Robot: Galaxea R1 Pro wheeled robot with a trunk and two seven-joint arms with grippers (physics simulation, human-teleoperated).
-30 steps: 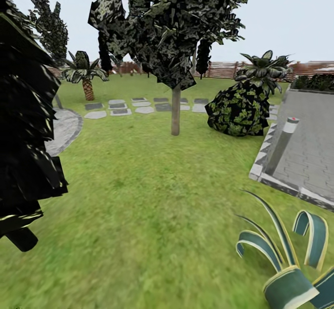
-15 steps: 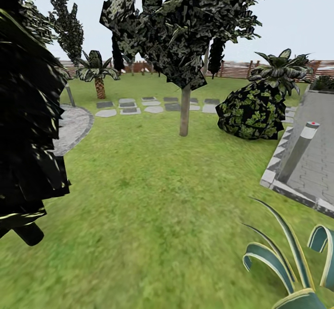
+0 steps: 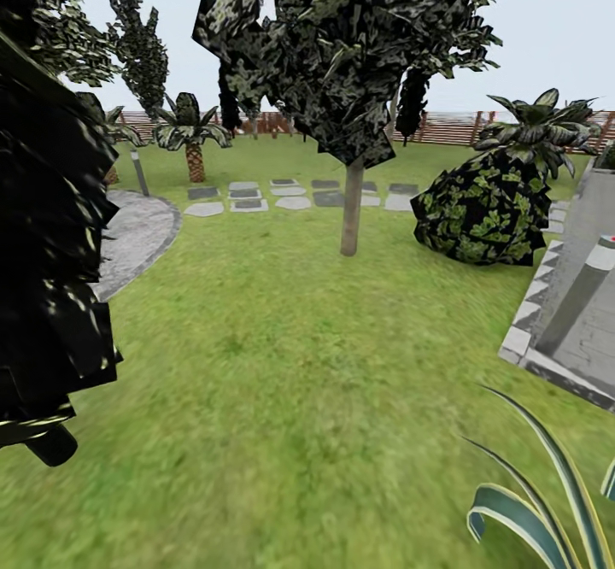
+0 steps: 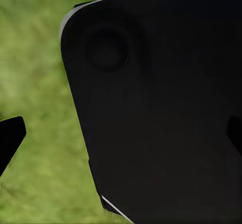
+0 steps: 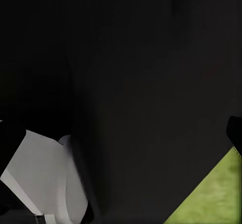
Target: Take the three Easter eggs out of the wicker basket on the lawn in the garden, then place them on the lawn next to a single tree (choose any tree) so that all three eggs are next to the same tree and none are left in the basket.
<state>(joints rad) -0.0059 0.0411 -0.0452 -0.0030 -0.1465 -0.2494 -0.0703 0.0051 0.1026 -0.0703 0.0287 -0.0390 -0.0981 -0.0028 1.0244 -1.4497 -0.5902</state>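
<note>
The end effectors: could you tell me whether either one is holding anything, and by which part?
It cannot be told: both wrist views are mostly blocked by dark robot bodywork over the lawn.

Head camera pans left: tree, round bush, bollard all slide toward 3 o'clock. Striped-leaf plant sinks toward 5 o'clock, mostly cropped. More curved gravel path shows at 9 o'clock.

Our body panel: matt black, flat, rounded corner, pale edge line, one shallow round dimple.
Our fingertips: black, blunt.
Our lower shell: white, angular.
</note>
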